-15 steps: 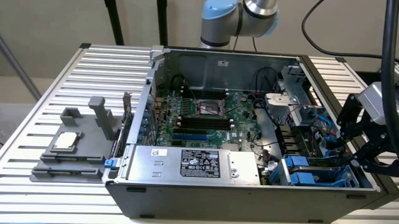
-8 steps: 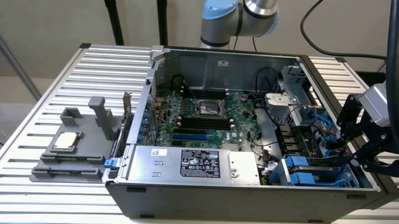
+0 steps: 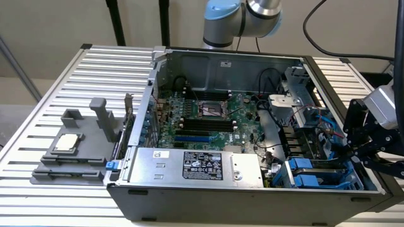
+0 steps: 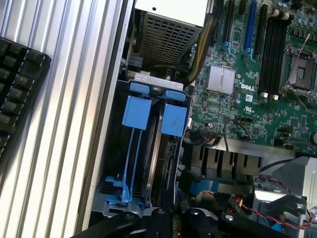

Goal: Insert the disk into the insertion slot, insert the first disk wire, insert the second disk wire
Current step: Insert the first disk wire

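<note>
Claw point(image 4: 174, 217) pinched shut at the insertion slot point(image 4: 141, 166) end opposite the blue tabs point(image 4: 134, 111); the disk point(image 4: 156, 163) lies lengthwise straight away from it.

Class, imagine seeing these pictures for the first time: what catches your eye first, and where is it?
The open computer case sits on the slatted table, its green motherboard bared in the middle. Bright blue tabs mark the drive cage at the exterior view's lower right, with the black gripper just above it.
</note>
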Action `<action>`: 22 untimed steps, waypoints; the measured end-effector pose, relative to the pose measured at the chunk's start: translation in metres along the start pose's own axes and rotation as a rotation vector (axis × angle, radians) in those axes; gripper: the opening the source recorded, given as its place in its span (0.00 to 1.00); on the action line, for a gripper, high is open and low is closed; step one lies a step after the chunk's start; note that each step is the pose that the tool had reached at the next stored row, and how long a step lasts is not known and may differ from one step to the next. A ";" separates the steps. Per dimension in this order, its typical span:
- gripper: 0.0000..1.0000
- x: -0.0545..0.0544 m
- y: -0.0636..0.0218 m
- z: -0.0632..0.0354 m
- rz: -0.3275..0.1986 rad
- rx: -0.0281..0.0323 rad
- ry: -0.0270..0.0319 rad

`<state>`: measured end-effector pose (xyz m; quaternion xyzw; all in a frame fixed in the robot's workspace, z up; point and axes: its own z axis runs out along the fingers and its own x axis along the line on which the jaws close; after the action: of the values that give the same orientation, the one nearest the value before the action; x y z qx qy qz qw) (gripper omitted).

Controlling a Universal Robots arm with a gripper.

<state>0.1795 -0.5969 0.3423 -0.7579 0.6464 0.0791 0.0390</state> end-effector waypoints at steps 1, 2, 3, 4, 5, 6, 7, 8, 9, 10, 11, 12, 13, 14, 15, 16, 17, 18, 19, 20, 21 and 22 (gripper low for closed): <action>0.16 0.000 0.0004 0.0001 -0.001 -0.0002 0.0000; 0.16 0.000 0.0010 0.0000 -0.002 -0.0005 0.0002; 0.16 0.000 0.0021 0.0001 -0.003 -0.0008 0.0002; 0.16 -0.001 0.0035 0.0002 -0.003 -0.0012 0.0002; 0.16 -0.001 0.0057 0.0003 -0.004 -0.0016 0.0002; 0.16 -0.001 0.0080 0.0004 -0.005 -0.0021 0.0001; 0.16 -0.002 0.0106 0.0005 -0.005 -0.0028 0.0001; 0.16 -0.002 0.0133 0.0005 -0.005 -0.0038 -0.0001; 0.16 -0.003 0.0160 0.0005 -0.005 -0.0052 -0.0003; 0.16 -0.003 0.0186 0.0004 -0.004 -0.0069 -0.0006; 0.16 -0.003 0.0207 0.0003 -0.004 -0.0088 -0.0009; 0.16 -0.004 0.0223 0.0003 -0.004 -0.0110 -0.0012; 0.16 -0.004 0.0233 0.0003 -0.003 -0.0139 -0.0017; 0.16 -0.004 0.0235 0.0004 -0.003 -0.0161 -0.0022; 0.16 -0.004 0.0236 0.0004 0.000 -0.0185 -0.0028; 0.16 -0.004 0.0236 0.0003 0.003 -0.0205 -0.0032; 0.16 -0.004 0.0237 0.0003 0.006 -0.0223 -0.0036; 0.16 -0.004 0.0237 0.0003 0.010 -0.0238 -0.0033; 0.16 -0.004 0.0237 0.0003 0.014 -0.0252 -0.0025; 0.16 -0.004 0.0237 0.0004 0.019 -0.0262 -0.0003; 0.16 -0.004 0.0236 0.0003 0.026 -0.0267 0.0030; 0.16 -0.004 0.0236 0.0003 0.034 -0.0271 0.0070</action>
<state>0.1556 -0.5969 0.3437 -0.7476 0.6580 0.0859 0.0251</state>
